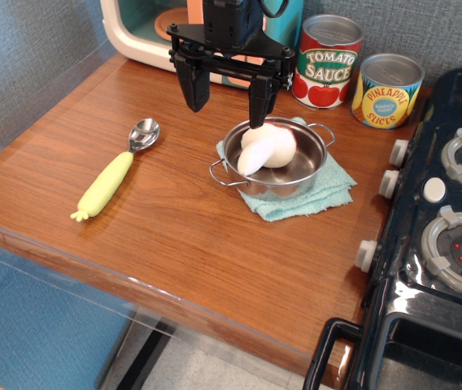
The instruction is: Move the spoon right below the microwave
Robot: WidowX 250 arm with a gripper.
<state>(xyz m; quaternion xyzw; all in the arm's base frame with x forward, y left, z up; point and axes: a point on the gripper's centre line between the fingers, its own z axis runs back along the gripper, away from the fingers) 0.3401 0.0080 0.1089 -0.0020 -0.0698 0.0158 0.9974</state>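
The spoon (115,172) lies flat on the wooden table at the left, its silver bowl pointing to the back and its pale yellow-green handle toward the front left. The microwave (137,28) stands at the back, cream body with teal front and an orange plate inside, partly hidden by the arm. My gripper (227,101) hangs open and empty in front of the microwave, above the table between the spoon and the pot. It is well right of and behind the spoon.
A small metal pot (276,158) holding a white and pink object sits on a teal cloth (300,199). A tomato sauce can (327,62) and a pineapple can (387,91) stand at the back. A black toy stove (434,236) fills the right side.
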